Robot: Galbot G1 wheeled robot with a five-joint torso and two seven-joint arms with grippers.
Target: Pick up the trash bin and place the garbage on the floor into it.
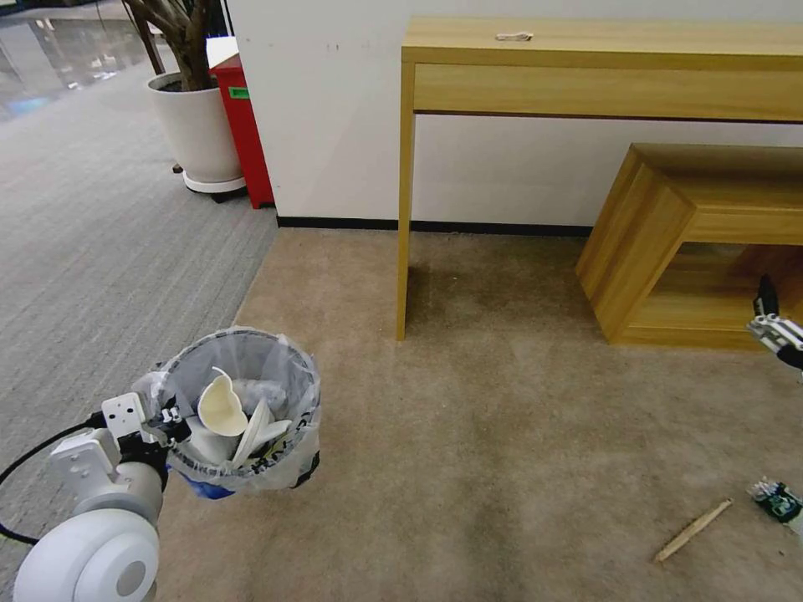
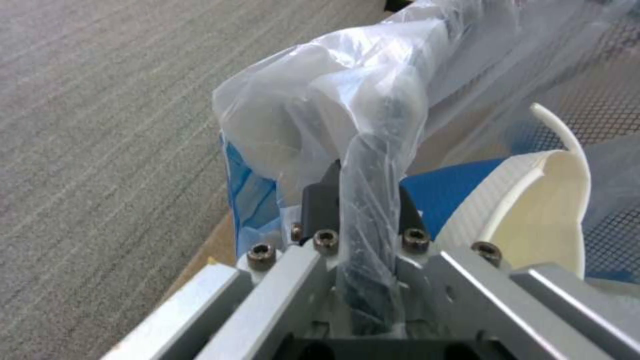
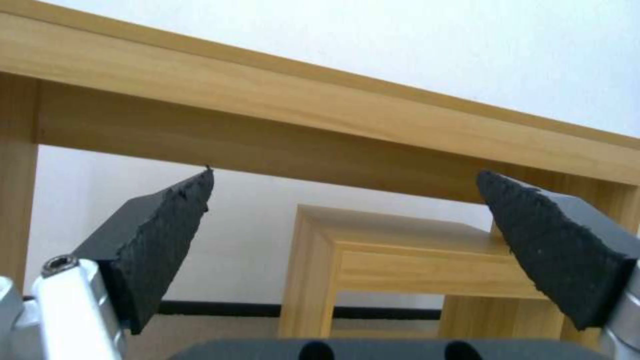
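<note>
**Bin held up, stick on the floor**

At lower left, the left gripper [image 1: 171, 415] jaws pinch the trash bin [image 1: 242, 407] rim. A wooden stick [image 1: 693, 530] lies lower right on the floor [image 1: 502, 418]. The right gripper [image 3: 343, 200] jaws gape empty.

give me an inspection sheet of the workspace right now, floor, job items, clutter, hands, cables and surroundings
Surface: beige floor, mostly bare.
Job's things: bin held up, slippers inside; stick and green-label bottle on the floor.
Clutter: small pale item on the desk.
Grippers: left hand shut on the bin's rim; right hand open, empty.
Cables: black cable at the left arm.
Surroundings: low shelf, planter, red box.
</note>
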